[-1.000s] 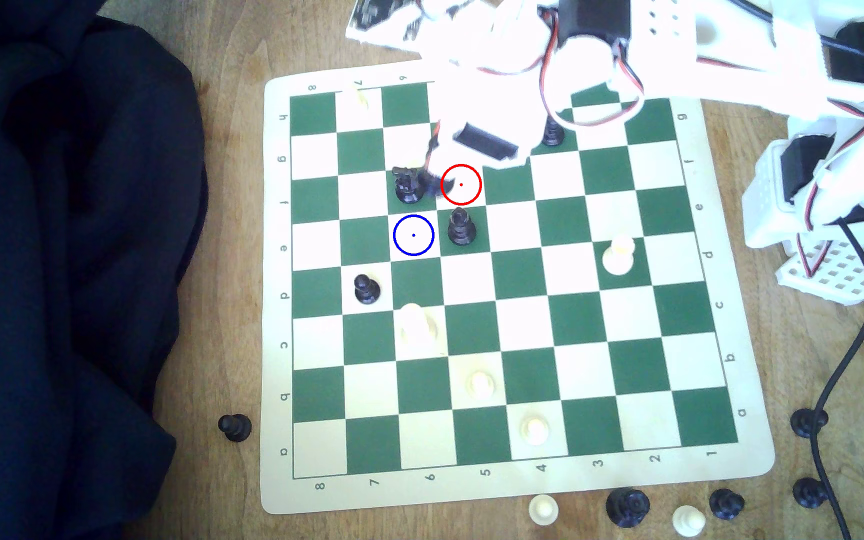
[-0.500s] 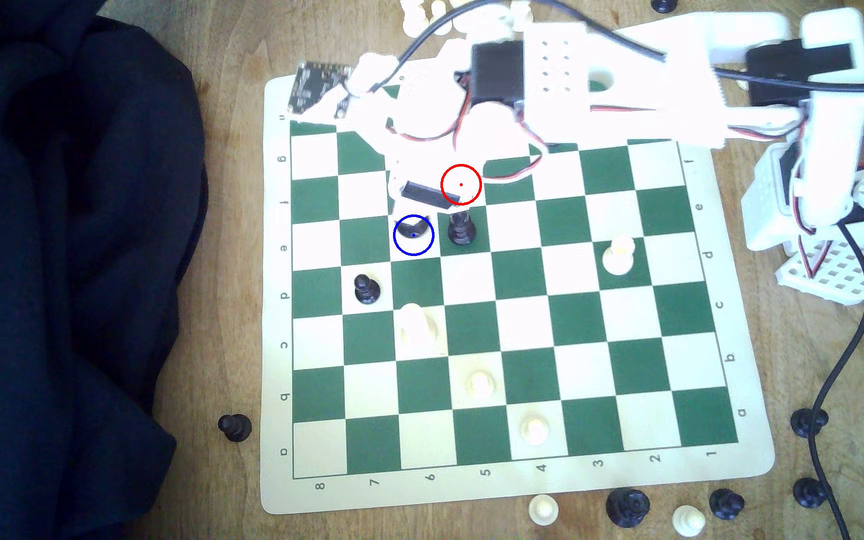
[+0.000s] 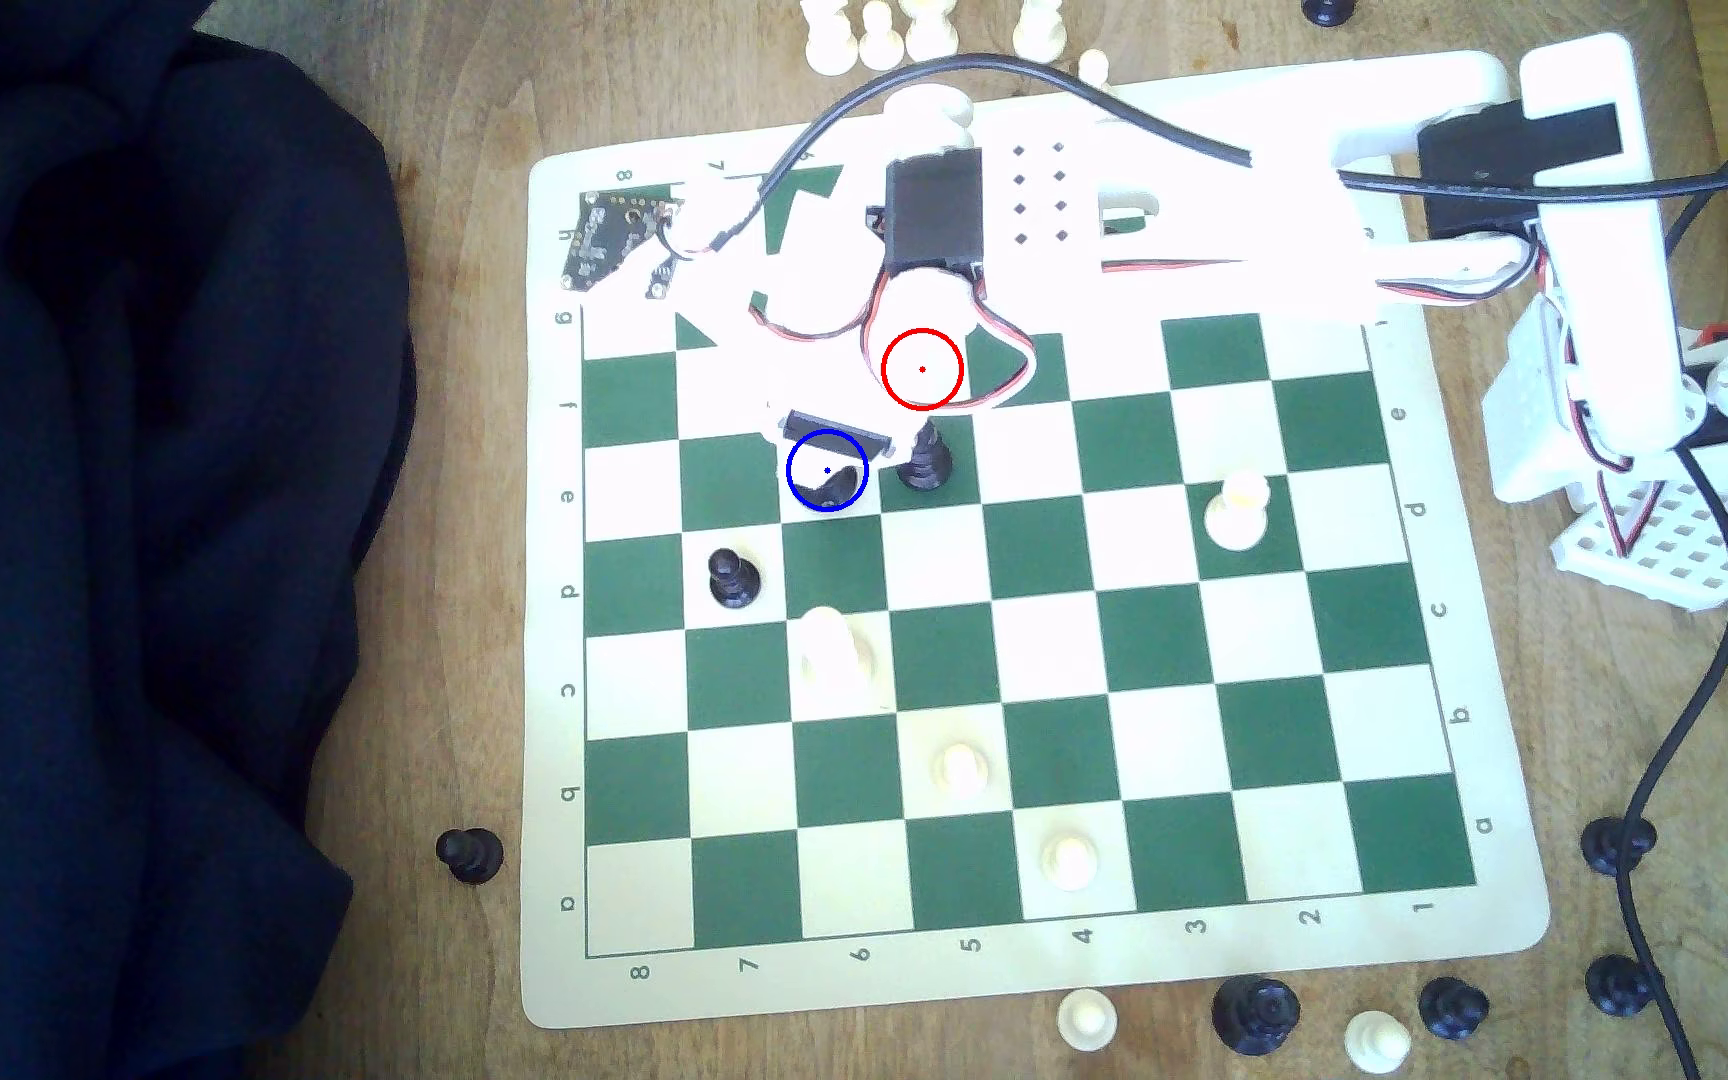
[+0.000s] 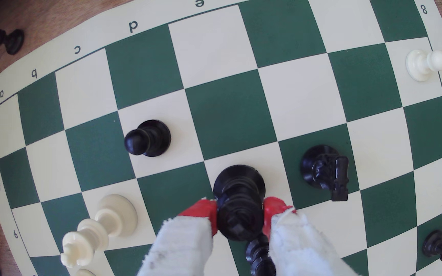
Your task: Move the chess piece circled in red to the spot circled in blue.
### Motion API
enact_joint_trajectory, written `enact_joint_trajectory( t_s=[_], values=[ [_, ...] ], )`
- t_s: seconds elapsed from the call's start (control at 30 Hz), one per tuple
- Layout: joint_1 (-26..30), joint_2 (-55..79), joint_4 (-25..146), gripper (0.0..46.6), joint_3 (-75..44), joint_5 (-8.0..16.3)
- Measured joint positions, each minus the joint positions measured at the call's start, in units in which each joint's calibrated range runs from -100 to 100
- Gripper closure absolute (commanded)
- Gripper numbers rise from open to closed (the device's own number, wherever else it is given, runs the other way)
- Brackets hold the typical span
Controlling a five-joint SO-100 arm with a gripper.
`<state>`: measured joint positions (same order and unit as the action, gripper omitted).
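Note:
The tall black chess piece (image 4: 238, 201) stands upright between my red-tipped fingers (image 4: 204, 212), and the gripper (image 4: 240, 212) is shut on its upper part. Its round base sits over a cream square; I cannot tell if it touches the board. In the exterior view the gripper (image 3: 832, 457) hangs over the blue-ringed spot (image 3: 804, 496), and a dark part of the chess piece (image 3: 842, 485) shows inside the ring. The red ring (image 3: 922, 369) lies over the white arm.
A shorter pointed black piece (image 3: 922, 462) stands one square to the exterior view's right of the spot. The jagged-headed black piece (image 4: 323, 169), a black pawn (image 3: 732, 577) and a tall white piece (image 3: 834, 654) stand nearby. Dark cloth (image 3: 112, 519) lies left of the board.
The arm has carried the tall black piece from the red-ringed square toward the exterior view's lower left. It is now over the blue ring and has sunk lower there.

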<state>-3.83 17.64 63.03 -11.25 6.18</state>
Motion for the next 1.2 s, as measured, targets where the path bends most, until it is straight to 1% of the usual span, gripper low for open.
enact_joint_trajectory(
  t_s=[0.47,0.73,0.83,0.9,1.03,1.2],
  values=[
    [-1.40,0.00,-1.43,46.2,0.00,0.00],
    [-1.33,0.00,-1.43,45.8,1.81,-0.88],
    [-1.03,0.00,-1.43,38.7,1.81,-0.98],
    [-1.03,0.00,-1.43,35.2,1.81,-1.03],
    [-1.03,0.00,-1.43,32.3,1.81,-0.34],
    [-1.03,0.00,-0.88,31.4,3.16,-0.24]
  ],
)
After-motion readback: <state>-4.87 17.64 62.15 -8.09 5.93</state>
